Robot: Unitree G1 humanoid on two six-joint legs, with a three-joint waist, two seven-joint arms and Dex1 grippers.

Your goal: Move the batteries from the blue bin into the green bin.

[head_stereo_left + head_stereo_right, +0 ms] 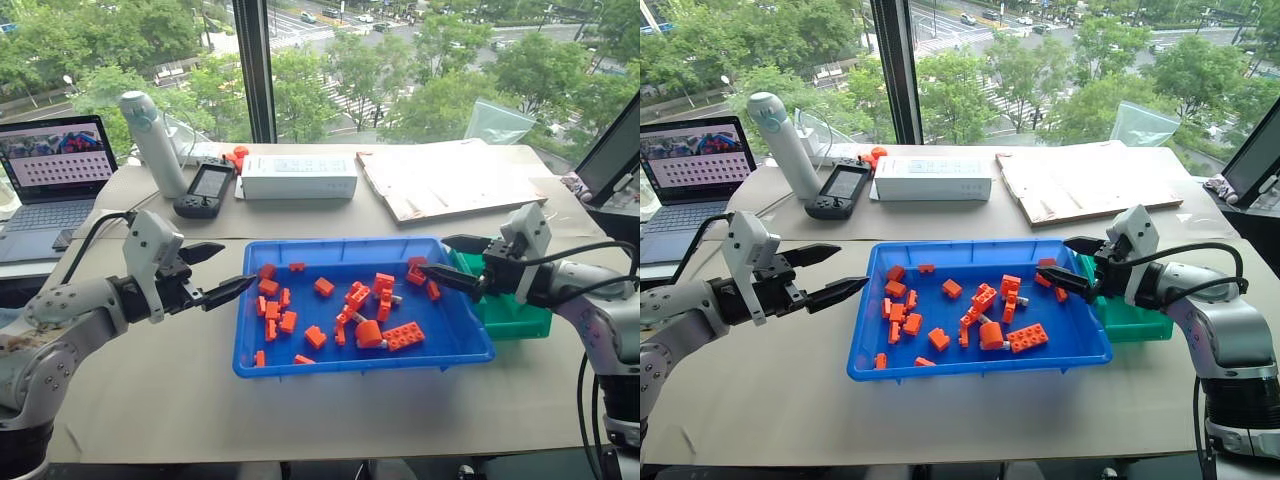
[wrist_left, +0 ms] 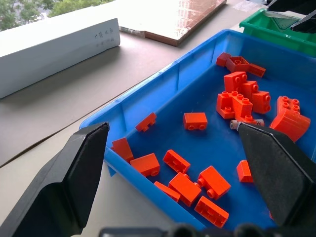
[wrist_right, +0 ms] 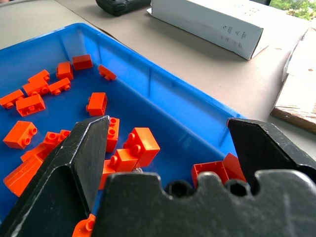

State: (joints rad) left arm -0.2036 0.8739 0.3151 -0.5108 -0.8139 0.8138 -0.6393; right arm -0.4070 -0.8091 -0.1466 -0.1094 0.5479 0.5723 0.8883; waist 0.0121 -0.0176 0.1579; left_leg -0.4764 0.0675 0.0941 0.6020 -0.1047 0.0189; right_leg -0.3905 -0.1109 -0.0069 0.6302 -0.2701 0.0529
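Both grippers hover empty, fingers spread: left gripper [image 1: 215,270] at the blue bin's [image 1: 300,364] nine o'clock, right gripper [image 1: 447,260] at three o'clock (over the green bin [image 1: 520,318]), ready to reach in. Batteries [image 1: 357,318], seemingly two, lie among orange bricks [image 1: 403,336].

You're at an office-style lab bench: paper-covered table [image 1: 300,400] against a high window [image 1: 400,60] over trees, 1 open laptop [image 1: 55,170] far left, handheld controller [image 1: 205,190], white box [image 1: 298,176].

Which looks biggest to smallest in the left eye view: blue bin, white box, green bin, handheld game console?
1. blue bin
2. white box
3. green bin, partly hidden by the right gripper, so its rank against the white box is unsure
4. handheld game console
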